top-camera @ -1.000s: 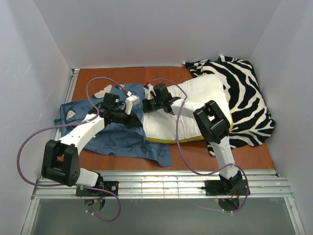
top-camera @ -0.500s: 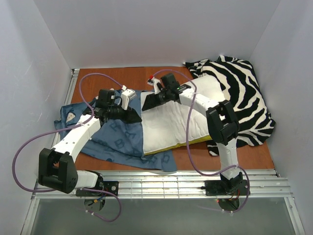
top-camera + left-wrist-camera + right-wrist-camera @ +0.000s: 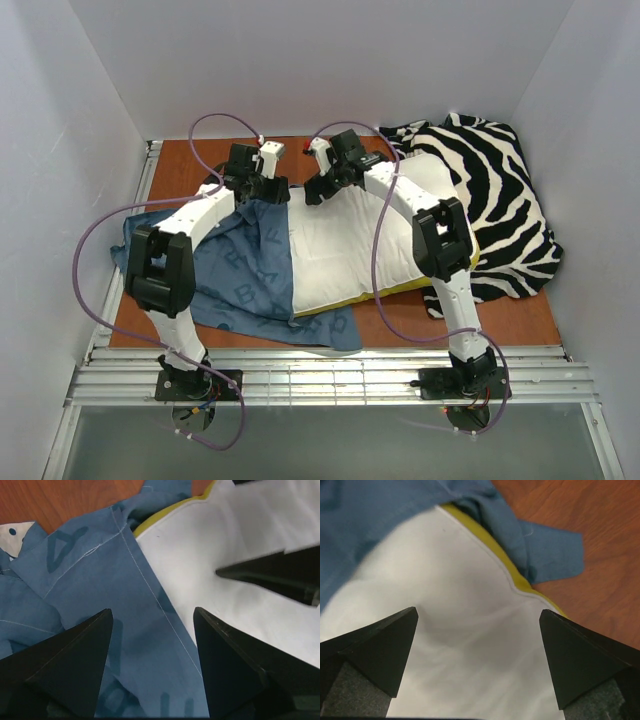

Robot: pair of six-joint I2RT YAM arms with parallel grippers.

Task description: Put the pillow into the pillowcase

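Both arms have swung to the far end of the pillow. My left fingers and right fingers now stand open, empty. It lies on the table, left edge overlapped by the pillowcase.

Pillow: white top, yellow edge. Left of the pillow I see the pillowcase: blue, darker blue letters, one pale patch with a dark dot. Right of the pillow: cloth, black-and-white zebra stripes. Table: red-brown wood. My left gripper and right gripper: black.

pillowcase overlapping pillow left edge, cloth right
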